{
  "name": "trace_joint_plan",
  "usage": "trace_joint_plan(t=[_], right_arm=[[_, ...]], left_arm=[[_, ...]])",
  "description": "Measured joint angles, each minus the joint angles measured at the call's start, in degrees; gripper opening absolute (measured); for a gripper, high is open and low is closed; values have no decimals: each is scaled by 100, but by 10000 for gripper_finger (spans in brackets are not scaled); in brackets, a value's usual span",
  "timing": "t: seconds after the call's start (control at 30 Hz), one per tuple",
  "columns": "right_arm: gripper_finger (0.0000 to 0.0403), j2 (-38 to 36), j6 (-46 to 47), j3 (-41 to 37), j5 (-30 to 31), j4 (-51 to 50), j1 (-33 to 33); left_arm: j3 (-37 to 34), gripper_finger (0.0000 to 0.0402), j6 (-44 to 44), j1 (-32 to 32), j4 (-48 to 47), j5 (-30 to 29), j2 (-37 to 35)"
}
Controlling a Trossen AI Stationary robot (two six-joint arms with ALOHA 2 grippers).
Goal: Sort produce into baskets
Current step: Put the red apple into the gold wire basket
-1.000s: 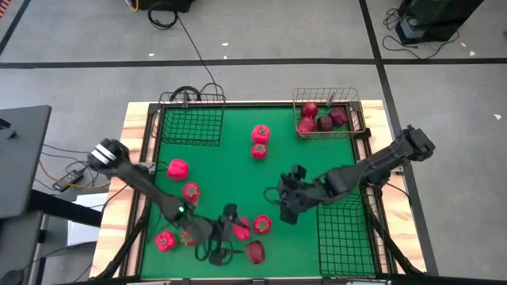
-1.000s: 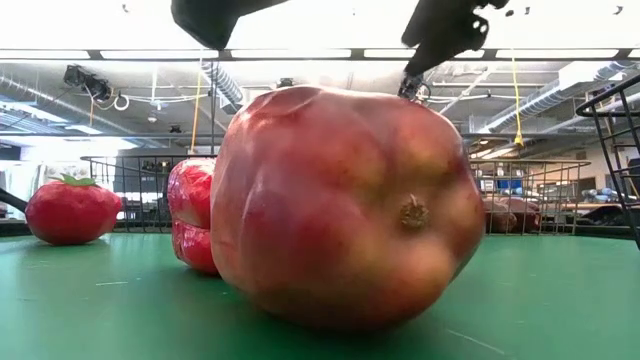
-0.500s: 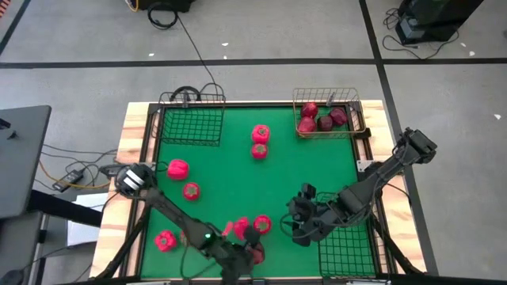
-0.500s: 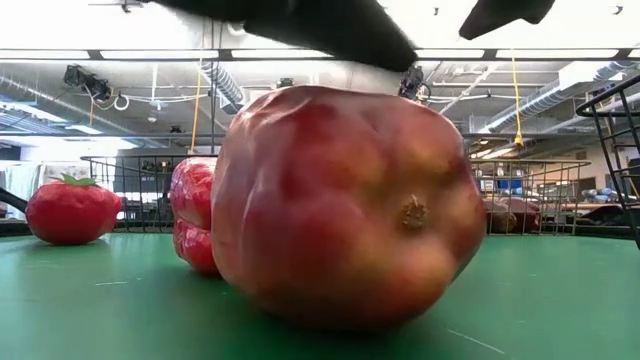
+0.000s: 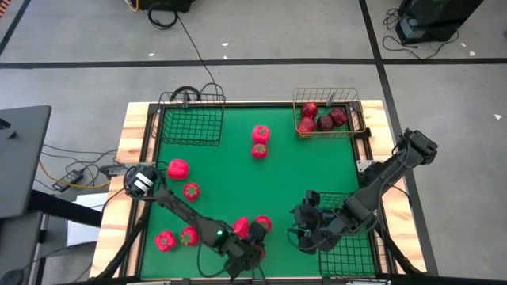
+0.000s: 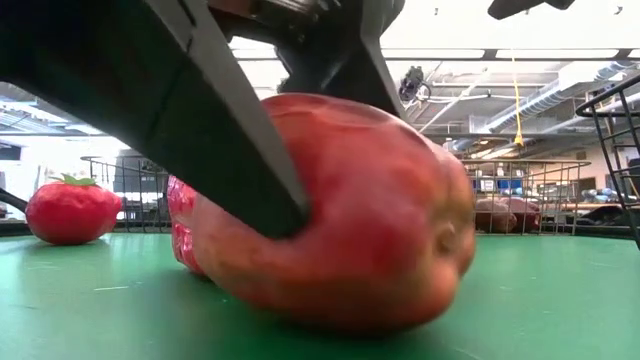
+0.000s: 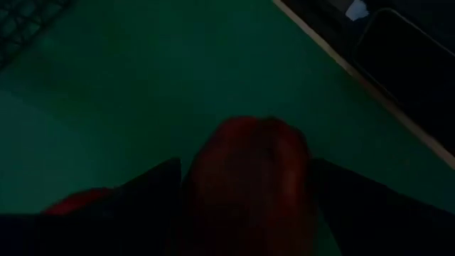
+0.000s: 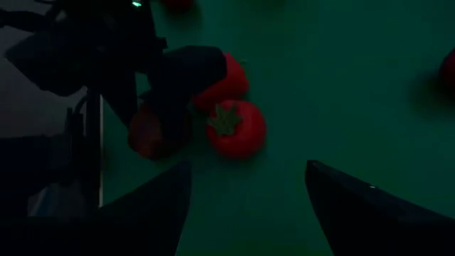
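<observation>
Item: dark red apple (image 6: 340,210), counter (image 5: 309,170) front edge; my L gripper (image 5: 247,252) straddles it, fingers (image 6: 215,150) touching. R gripper (image 5: 310,229) near apple, spread, empty.

A dark red apple (image 6: 340,210) lies on its side at the green worktop's near edge, beside a round red tomato (image 8: 237,129). More dark red apples (image 5: 323,119) fill the gold-coloured wire basket (image 5: 354,108).
</observation>
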Motion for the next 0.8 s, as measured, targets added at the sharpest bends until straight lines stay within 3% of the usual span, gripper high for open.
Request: trace_joint_plan(t=[0.17, 0.33, 0.47, 0.63, 0.8], right_arm=[[285, 0, 20, 0, 167, -1, 110], [285, 0, 67, -58, 414, 93, 117], [285, 7, 308, -414, 617, 364, 104], [285, 7, 1198, -757, 1233, 882, 161], [285, 4, 1076, -798, 1536, 1654, 260]], left_arm=[[9, 307, -528, 82, -20, 26, 2], [309, 256, -1067, 159, -378, -289, 31], [710, 242, -1039, 161, -674, -1065, 8], [1382, 256, -870, 92, -1131, -2199, 1], [1989, 260, -426, 82, -1361, -3185, -11]])
